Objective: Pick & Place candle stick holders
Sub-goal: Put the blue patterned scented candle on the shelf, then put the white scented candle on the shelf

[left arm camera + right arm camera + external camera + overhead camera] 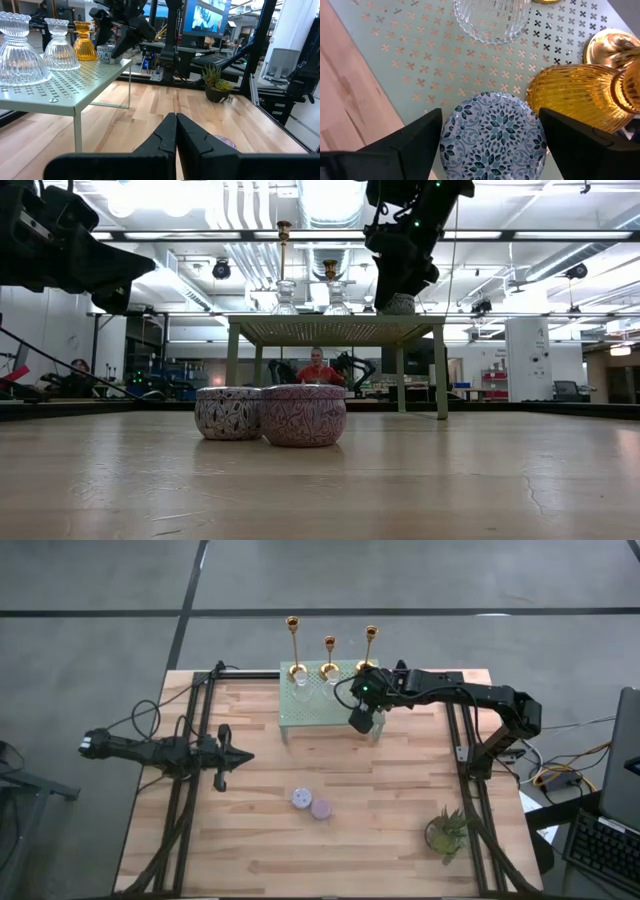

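Currently, left tool (222,754) hangs closed above the surface (260,840). Three gold candle stick holders (329,658) stand untouched along the green rack's (310,712) rear edge; right tool (487,132), fingers apart, straddles a patterned tin (492,132).

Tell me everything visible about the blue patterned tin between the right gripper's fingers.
The blue patterned tin is small and round, its flat lid printed with teal floral scrollwork on white. It sits upright on the perforated green shelf, near its edge, right beside the amber ribbed glass holder. The right gripper straddles it, fingers open on either side.
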Tool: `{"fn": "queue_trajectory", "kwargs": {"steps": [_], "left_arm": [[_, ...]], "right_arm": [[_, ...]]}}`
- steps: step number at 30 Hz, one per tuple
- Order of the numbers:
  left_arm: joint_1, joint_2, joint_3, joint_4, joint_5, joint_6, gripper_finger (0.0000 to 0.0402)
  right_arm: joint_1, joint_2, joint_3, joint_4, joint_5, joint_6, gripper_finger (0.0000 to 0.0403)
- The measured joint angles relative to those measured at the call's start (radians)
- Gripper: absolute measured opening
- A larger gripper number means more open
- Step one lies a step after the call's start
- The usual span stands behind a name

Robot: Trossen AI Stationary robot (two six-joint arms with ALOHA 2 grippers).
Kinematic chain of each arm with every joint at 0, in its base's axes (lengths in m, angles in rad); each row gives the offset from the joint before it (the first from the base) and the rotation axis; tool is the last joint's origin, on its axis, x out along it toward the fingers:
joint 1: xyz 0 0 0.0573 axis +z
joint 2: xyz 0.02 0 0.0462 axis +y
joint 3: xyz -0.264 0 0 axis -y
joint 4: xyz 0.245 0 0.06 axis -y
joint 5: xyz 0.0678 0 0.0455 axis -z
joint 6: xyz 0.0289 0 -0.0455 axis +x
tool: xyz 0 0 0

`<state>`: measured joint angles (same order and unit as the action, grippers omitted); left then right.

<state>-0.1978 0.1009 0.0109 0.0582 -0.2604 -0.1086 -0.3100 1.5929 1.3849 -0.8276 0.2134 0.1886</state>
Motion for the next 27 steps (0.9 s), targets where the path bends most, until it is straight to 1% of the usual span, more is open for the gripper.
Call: {"fn": "queue_trajectory", "kwargs": {"steps": [8, 16, 27], "left_arm": [[0.000, 0.000, 0.000, 0.000, 0.000, 0.000, 0.0010], [0.000, 0.000, 0.000, 0.000, 0.000, 0.000, 0.0010], [0.000, 0.000, 0.000, 0.000, 0.000, 0.000, 0.0010]], "right_arm": [[0.000, 0.000, 0.000, 0.000, 0.000, -0.029, 0.0336], [0.000, -0.002, 0.031, -0.002, -0.001, -0.041, 0.0363], [0.000, -0.002, 0.084, -0.022, -0.003, -0.054, 0.0366]]}}
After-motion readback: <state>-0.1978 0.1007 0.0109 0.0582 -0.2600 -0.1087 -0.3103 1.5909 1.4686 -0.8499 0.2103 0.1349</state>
